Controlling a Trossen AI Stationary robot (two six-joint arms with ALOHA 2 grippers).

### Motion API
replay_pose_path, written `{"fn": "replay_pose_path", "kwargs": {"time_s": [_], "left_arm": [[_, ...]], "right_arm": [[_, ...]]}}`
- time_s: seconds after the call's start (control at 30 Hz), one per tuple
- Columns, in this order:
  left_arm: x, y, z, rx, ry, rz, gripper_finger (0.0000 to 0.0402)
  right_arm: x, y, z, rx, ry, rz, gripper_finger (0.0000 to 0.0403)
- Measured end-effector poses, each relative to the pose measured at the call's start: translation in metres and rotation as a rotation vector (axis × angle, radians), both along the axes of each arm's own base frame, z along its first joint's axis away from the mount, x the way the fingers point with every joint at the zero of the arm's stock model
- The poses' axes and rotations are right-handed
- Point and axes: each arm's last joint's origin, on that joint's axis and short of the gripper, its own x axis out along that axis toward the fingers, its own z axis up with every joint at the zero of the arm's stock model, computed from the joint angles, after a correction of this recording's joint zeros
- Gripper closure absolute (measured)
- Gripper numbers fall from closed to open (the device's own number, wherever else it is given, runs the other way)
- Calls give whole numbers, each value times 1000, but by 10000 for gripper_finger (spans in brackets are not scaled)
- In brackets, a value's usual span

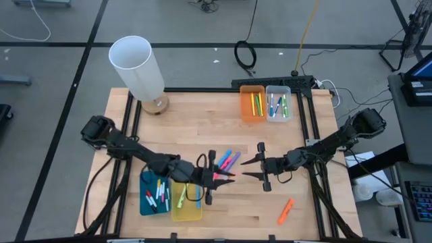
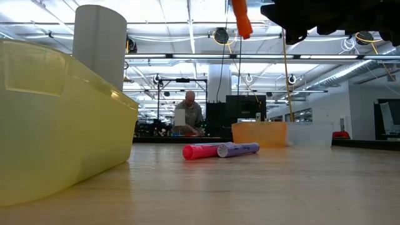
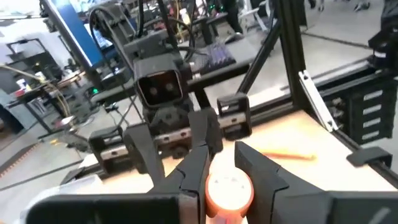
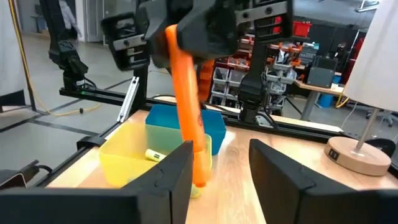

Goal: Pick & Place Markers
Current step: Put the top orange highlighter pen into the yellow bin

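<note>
While the left gripper (image 1: 226, 175) is pinching an orange marker (image 4: 186, 118) above the table's middle, the right gripper (image 1: 251, 167) is waiting spread wide facing it; the marker is probably on its way to the bins; next, the left fingers need to let go of the marker there.

My left gripper (image 3: 225, 180) covers only part of the orange marker (image 3: 227, 190), most of its length showing; in the low view both my arms are cut off at the top edge; pens in the blue bin (image 1: 145, 201) and far bins (image 1: 266, 102) are too small to tell apart
</note>
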Motion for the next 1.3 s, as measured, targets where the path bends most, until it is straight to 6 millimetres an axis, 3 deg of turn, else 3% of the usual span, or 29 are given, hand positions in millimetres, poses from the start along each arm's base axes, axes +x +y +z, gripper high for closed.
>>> {"fn": "replay_pose_path", "kwargs": {"time_s": [0.4, 0.63, 0.8, 1.07, 1.3], "left_arm": [[6, 21, -8, -41, 83, 93, 336], [3, 20, -19, -237, 207, 77, 336], [-19, 14, -10, -554, 346, 155, 336], [-75, -20, 6, -679, 476, 247, 336], [-102, -45, -18, -713, 609, 392, 336]], "right_arm": [[0, 0, 0, 0, -1, 1, 267], [0, 1, -4, -33, 31, 8, 268], [0, 1, -4, -42, 31, 8, 268], [0, 0, -4, -68, 27, 2, 270], [0, 0, -3, -20, 32, 4, 272]]}}
